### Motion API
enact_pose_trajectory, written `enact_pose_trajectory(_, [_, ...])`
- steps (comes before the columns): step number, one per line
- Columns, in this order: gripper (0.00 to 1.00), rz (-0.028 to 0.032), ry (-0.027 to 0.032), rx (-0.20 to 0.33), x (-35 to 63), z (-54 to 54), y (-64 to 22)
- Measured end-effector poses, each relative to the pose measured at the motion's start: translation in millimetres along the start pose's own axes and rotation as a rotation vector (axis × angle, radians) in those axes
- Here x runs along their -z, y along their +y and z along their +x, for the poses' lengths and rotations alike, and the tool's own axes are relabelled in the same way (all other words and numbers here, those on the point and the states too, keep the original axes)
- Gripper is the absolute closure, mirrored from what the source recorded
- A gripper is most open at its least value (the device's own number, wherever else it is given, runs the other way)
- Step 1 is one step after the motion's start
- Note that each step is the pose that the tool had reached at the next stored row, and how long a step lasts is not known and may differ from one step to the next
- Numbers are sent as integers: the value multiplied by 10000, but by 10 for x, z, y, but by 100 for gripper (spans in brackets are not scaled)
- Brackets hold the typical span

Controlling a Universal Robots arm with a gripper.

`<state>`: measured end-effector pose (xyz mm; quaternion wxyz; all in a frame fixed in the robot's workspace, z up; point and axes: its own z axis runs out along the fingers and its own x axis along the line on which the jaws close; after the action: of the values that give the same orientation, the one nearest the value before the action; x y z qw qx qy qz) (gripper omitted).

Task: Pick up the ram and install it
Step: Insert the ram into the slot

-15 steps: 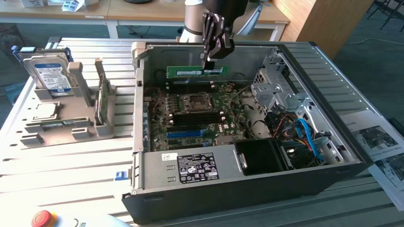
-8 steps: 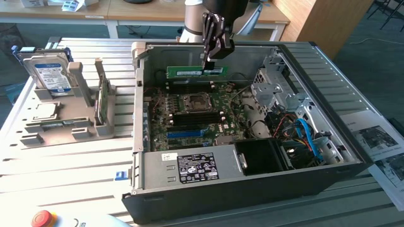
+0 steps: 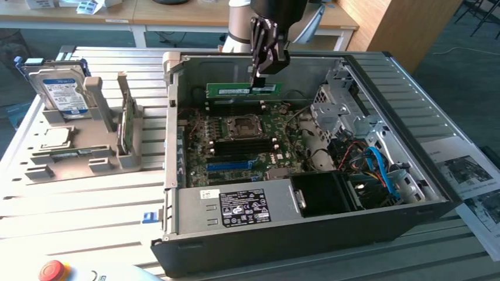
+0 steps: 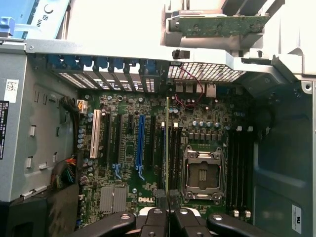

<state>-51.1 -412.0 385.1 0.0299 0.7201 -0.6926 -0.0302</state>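
Slatted table (image 3: 78, 199), open case (image 3: 312, 237) | arm (image 3: 270, 14) upright over motherboard (image 3: 242, 143) | end effector (image 3: 258, 79) pinching ram (image 3: 233, 89), seemingly above slots (image 3: 234, 108)

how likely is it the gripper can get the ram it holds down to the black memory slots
Probably yes: the gripper, shut on the ram, hangs just above the memory slots in the open case, and nothing visible lies between them.
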Motion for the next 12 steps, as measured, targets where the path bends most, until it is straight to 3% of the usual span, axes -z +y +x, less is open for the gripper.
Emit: enact_pose_trajectory(12, [89,0,1,0,-171,0,-15])
